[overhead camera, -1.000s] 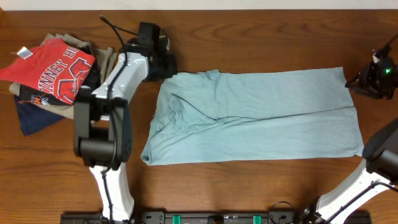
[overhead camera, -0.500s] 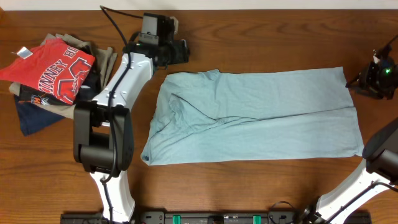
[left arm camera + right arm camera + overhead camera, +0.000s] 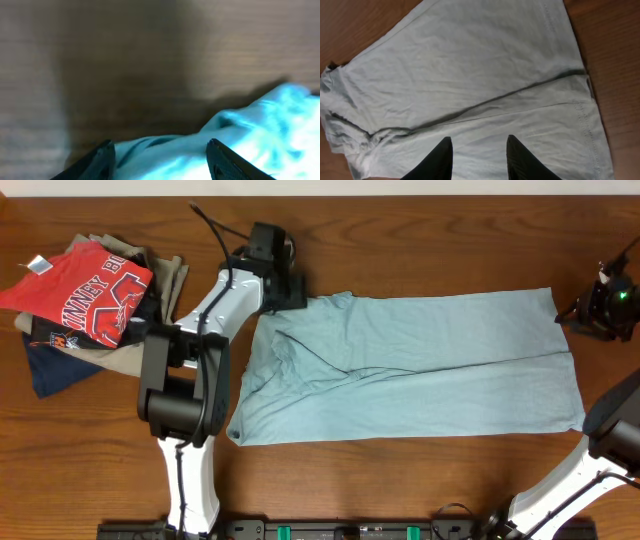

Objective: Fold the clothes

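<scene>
1. Overhead: the T-shirt [image 3: 420, 365] lies spread lengthwise on the table [image 3: 400, 480]. It is smooth except at one rumpled end, where the fabric bunches. The left gripper [image 3: 290, 292] sits at the far corner of that rumpled end, probably placed there to take the corner for a fold. The right gripper [image 3: 598, 308] hangs just off the T-shirt's opposite end, apart from the cloth. A pile of other garments, with a red shirt [image 3: 95, 290] on top, lies well apart from the T-shirt, out past the rumpled end. Brown wood grain surrounds the T-shirt, and a pale strip past the table's far edge is all the room that shows
2. Left wrist: the view is blurred. The jaws stand apart and low, with the T-shirt's edge between them, not clamped as far as I can judge
3. Right wrist: the jaws are apart and empty above the T-shirt's hemmed end, which has one long crease across it and wood on both sides
</scene>
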Controlling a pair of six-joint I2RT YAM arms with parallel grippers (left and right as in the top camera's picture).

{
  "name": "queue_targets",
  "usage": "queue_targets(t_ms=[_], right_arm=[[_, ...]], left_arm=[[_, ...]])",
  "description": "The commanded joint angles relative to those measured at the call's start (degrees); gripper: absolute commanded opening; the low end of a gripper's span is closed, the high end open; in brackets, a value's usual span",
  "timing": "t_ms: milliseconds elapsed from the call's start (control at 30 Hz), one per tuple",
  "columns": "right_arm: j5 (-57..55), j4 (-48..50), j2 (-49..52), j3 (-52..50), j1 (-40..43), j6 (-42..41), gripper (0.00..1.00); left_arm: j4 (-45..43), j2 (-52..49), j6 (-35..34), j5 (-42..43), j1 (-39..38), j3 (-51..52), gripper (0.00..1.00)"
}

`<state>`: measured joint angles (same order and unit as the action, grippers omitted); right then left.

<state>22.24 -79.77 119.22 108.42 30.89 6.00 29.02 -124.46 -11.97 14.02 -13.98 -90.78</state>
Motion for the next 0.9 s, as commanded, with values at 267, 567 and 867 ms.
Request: queue_targets(t_ms=[267, 567, 867], right_arm=[[0.04, -0.2, 0.26, 0.96, -0.59, -0.79, 0.33], [-1.38, -0.26, 0.26, 0.96, -0.59, -0.81, 0.33], [-2.54, -0.85, 0.26, 0.96, -0.59, -0.83, 0.33]], left_arm=[[7.06, -0.59, 0.35, -0.79, -0.2, -0.2, 0.11], [7.43, 4.02, 0.33, 0.07, -0.2, -0.22, 0.06], [25.14, 9.62, -8.02, 0.15, -1.75, -0.17, 0.06]])
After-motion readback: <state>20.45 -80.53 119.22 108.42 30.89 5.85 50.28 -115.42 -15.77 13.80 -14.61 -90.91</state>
